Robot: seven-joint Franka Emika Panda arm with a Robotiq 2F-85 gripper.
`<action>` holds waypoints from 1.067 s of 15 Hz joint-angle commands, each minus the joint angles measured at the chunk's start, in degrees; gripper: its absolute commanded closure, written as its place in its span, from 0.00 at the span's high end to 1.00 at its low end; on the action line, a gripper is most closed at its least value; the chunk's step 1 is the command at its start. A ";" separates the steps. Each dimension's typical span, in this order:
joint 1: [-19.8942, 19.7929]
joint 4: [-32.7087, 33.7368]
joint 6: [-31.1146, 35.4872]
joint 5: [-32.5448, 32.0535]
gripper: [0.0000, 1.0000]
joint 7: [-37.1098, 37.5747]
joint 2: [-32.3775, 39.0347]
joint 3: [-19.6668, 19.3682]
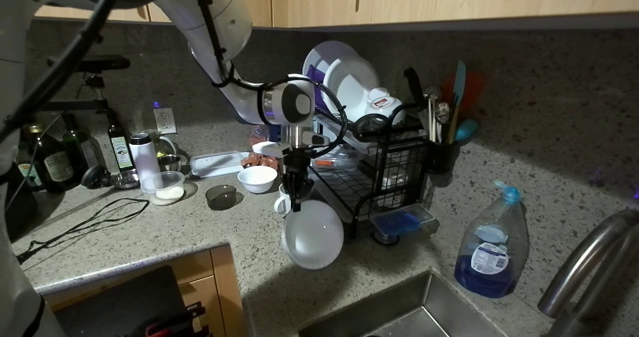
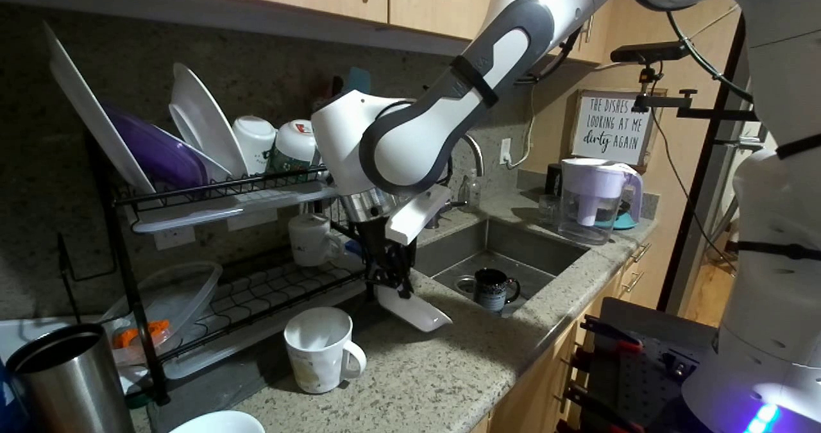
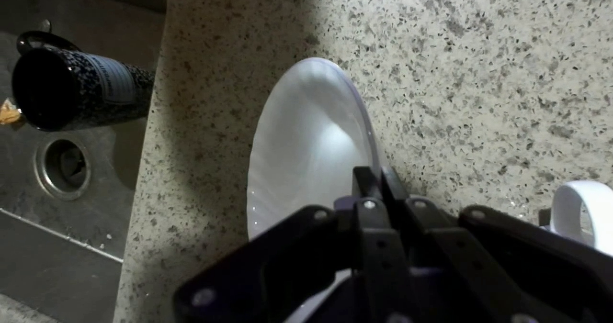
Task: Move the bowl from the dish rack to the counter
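Four dark bottles [image 1: 56, 162] stand at the left end of the worktop [image 1: 194, 227], by its back edge. Next come one white tumbler [image 1: 145, 157], one clear tub [image 1: 159, 181] with white contents [image 1: 170, 193], one small dark dish [image 1: 221, 198] nearer the front edge, one small white bowl [image 1: 257, 181] and one white mug [image 1: 282, 205]. One gripper [image 1: 297, 205] follows, its jaws narrowed on the rim of one shallow white bowl [image 1: 313, 238]. That bowl, off the dish rack [image 1: 380, 169], tilts steeply over the worktop, between its inside front corner and the rack's near corner; whether its low side touches the surface cannot be told. The rack's upper tier bears two upturned mugs [image 2: 254, 139] among tilted dishes [image 1: 349, 85], the lower tier one more mug [image 2: 308, 237]; one utensil holder [image 1: 442, 160] sits at its right end. Farther right, one sink [image 1: 389, 304] with one black mug [image 2: 492, 290] in it lies near the front edge; one bottle of blue liquid [image 1: 491, 257] and one faucet [image 1: 589, 262] stand toward the back edge.
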 commanded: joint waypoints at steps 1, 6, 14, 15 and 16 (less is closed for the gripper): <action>1.63 2.67 -3.49 -1.21 0.05 1.71 1.00 -1.03; 2.64 4.79 -5.66 -1.90 0.05 1.86 2.51 -1.43; 3.52 9.99 -9.47 -3.04 0.05 1.61 6.98 -2.21; 3.59 10.51 -9.88 -3.06 0.05 1.63 7.37 -2.26; 3.67 10.90 -10.25 -3.11 0.05 1.76 7.68 -2.36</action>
